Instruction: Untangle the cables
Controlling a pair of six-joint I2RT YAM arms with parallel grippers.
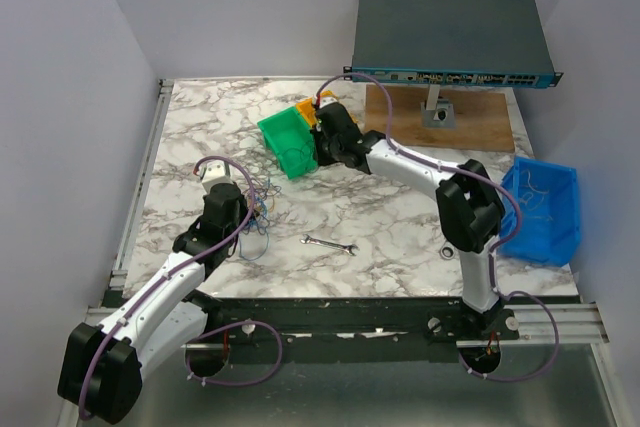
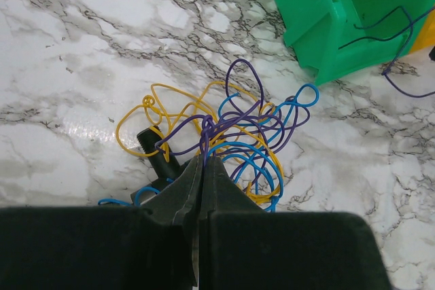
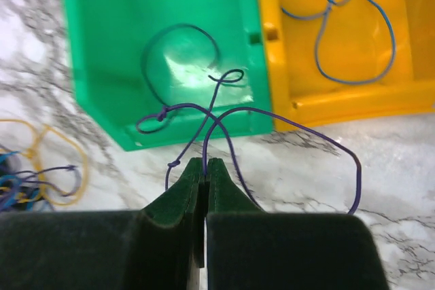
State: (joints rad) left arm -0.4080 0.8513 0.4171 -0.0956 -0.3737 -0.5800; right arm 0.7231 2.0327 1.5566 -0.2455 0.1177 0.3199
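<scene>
— The fingers (image 2: 182, 191) of the left gripper (image 2: 202, 161) are pressed together with no gap, and purple strands of the cables (image 2: 231, 134) run right into their tips.

— So it has them pinched. Where do the cables lie?

— On the marble table (image 2: 81, 45), directly ahead of the left gripper. Yellow, blue and purple loops are knotted over one another, near the green bin (image 2: 326, 18) but apart from it. A small black cylinder (image 2: 151, 146) sits among the yellow loops (what it is, I cannot tell).

— And the right gripper (image 3: 205, 162)?

— Clamped too, its tips meeting on a single purple wire (image 3: 238, 109). That wire curls inside the green bin, crosses its near edge and arcs out over the marble.

— Anything beside the green bin?

— A yellow bin (image 3: 340, 39) touches its side, with a thin blue-grey wire loop (image 3: 355, 83) inside. In the top view a wrench (image 1: 330, 243) lies on the table between the two arms, clear of the cables. A blue bin (image 1: 540, 209) stands at the table's right edge.
</scene>
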